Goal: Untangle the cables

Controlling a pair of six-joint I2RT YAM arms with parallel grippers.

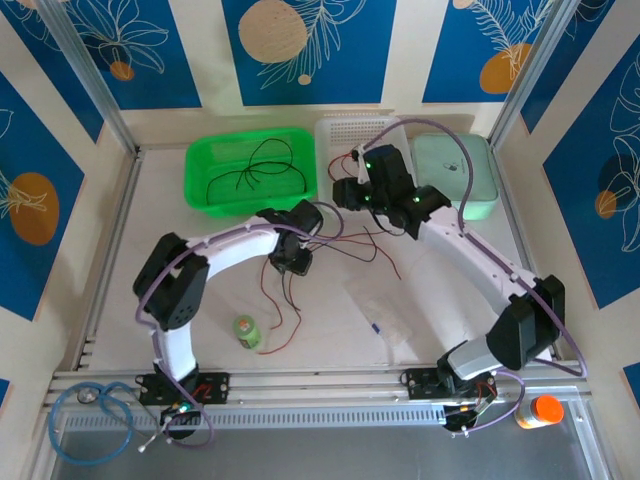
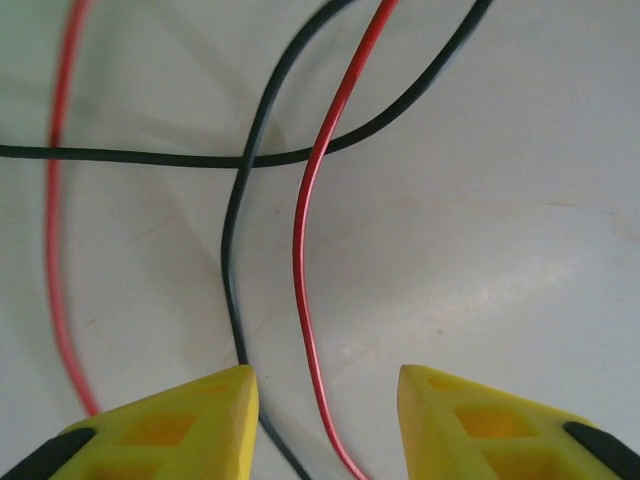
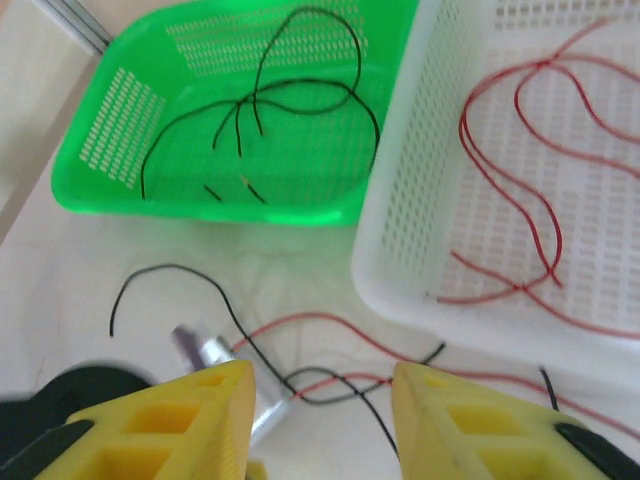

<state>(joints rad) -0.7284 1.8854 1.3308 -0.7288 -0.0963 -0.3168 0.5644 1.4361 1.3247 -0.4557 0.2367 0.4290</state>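
Thin red and black cables [image 1: 362,246] lie tangled on the white table between the two grippers. My left gripper [image 1: 293,262] hovers low over them, open. In its wrist view a red cable [image 2: 303,250] runs between the yellow fingers [image 2: 200,420], and a black cable [image 2: 233,240] passes by the left fingertip; neither is pinched. Another black cable [image 2: 130,157] crosses both. My right gripper [image 1: 346,190] is open near the baskets, above a red and black crossing [image 3: 340,380]. Black cables [image 3: 300,100] lie in the green basket [image 3: 200,212]; red cables [image 3: 520,200] lie in the white basket [image 3: 420,200].
A mint-green box [image 1: 455,175] stands at the back right. A small green bottle [image 1: 247,331] and a clear plastic bag [image 1: 385,312] lie towards the front. More red strands [image 1: 285,310] trail below the left gripper. An orange-capped item [image 1: 543,410] and a blue coiled hose [image 1: 95,405] sit by the front rail.
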